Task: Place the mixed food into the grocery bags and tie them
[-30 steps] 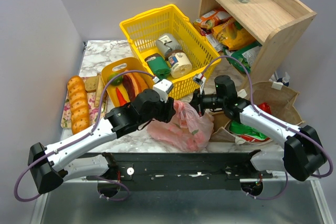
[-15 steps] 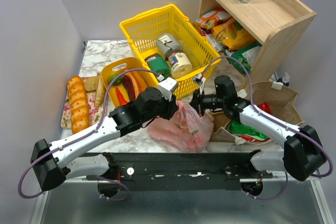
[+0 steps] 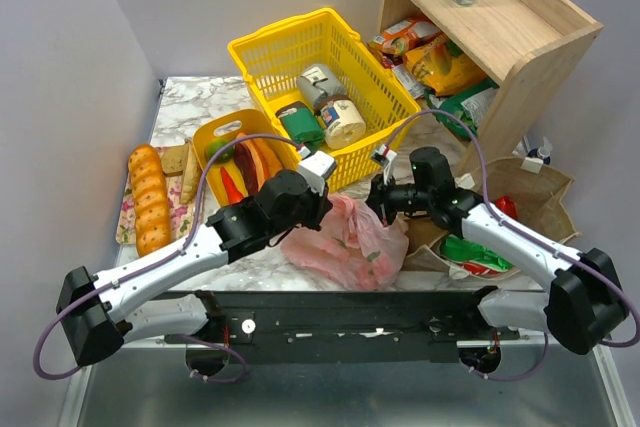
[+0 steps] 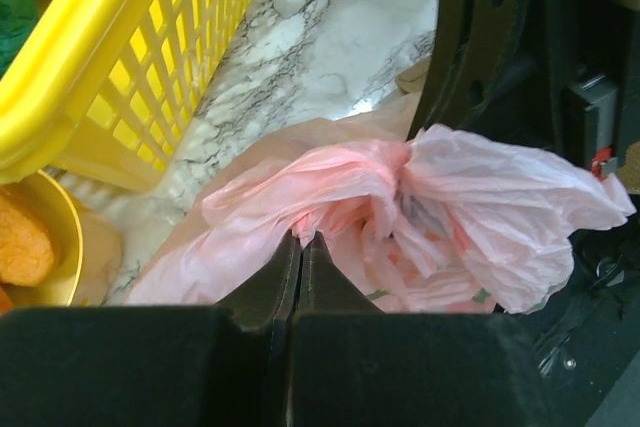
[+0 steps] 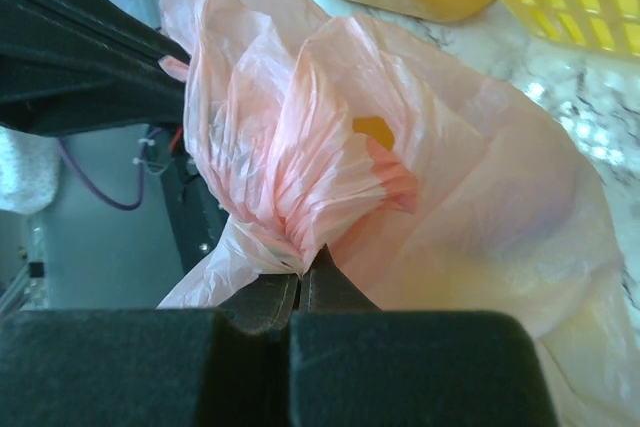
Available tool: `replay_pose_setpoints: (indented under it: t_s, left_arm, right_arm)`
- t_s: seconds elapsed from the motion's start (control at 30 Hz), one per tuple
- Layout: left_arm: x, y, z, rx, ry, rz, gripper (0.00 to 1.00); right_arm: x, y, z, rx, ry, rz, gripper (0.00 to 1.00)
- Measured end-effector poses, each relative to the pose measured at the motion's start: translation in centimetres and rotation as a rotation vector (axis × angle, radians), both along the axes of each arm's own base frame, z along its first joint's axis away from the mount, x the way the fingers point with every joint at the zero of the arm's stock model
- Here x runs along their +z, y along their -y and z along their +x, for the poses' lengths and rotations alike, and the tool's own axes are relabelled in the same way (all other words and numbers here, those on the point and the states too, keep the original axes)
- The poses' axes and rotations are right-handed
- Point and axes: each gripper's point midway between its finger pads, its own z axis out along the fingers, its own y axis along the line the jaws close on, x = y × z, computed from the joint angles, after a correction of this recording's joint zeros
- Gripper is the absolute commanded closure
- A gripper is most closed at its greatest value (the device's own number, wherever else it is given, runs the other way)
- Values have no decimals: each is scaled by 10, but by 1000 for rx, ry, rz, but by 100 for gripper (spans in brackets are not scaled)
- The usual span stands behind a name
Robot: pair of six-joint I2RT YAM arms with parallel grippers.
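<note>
The thin pink grocery bag lies bunched on the marble table between my two arms. My left gripper is shut on a fold of its plastic at the left side. My right gripper is shut on gathered plastic at the bag's right side. In both wrist views the pink bag is crumpled and drawn together. The brown paper bag sits at the right, with the green-and-white crisp packet at its mouth. Toy food lies in a yellow tub.
A yellow mesh basket with tins stands behind the pink bag. The bread loaf lies at the left edge. A wooden shelf with packets and bottles stands at the back right. The yellow tub's rim is near my left arm.
My left gripper was open and has closed on the pink bag's plastic. The right arm has shifted slightly to the right, still gripping the bag.
</note>
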Motion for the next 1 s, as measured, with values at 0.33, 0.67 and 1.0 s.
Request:
replay_pose_setpoints:
  t_s: [0.33, 0.67, 1.0]
  left_arm:
    - [9, -13, -8, 5, 11, -69, 100]
    - [16, -20, -11, 2, 21, -114, 100]
    - [17, -28, -14, -2, 27, -135, 100]
  right_arm:
    - [15, 14, 4, -78, 100, -88, 99]
    - [15, 21, 9, -109, 125, -159, 99]
    - [12, 24, 11, -121, 131, -193, 99]
